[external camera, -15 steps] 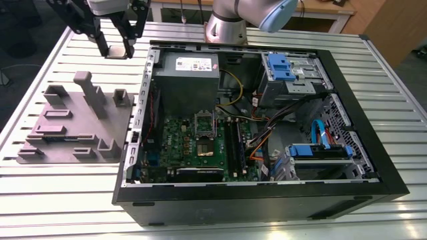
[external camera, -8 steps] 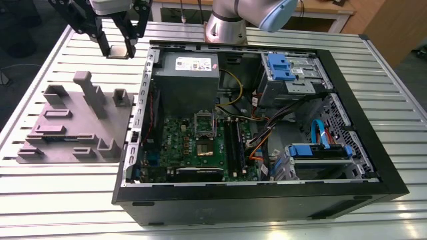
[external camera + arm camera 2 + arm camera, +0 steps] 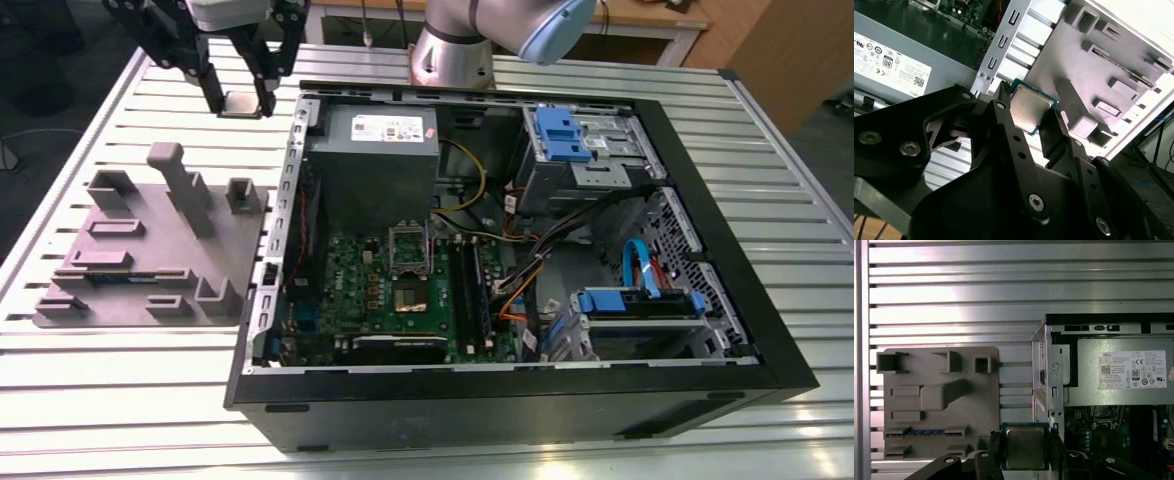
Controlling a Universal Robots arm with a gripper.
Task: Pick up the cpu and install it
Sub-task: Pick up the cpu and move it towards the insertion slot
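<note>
Second wrist view, black two-finger gripper [image 3: 1030,106] pinching flat silvery-grey square cpu [image 3: 1029,114], over slatted aluminium table [image 3: 134,400], exterior view's ten o'clock of open black computer case [image 3: 534,410]

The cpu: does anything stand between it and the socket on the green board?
The cpu, held by the gripper outside the case, has the case's metal wall and the grey metal box between it and the socket in the exterior view. The case is open on top; nothing visible covers the socket.
</note>
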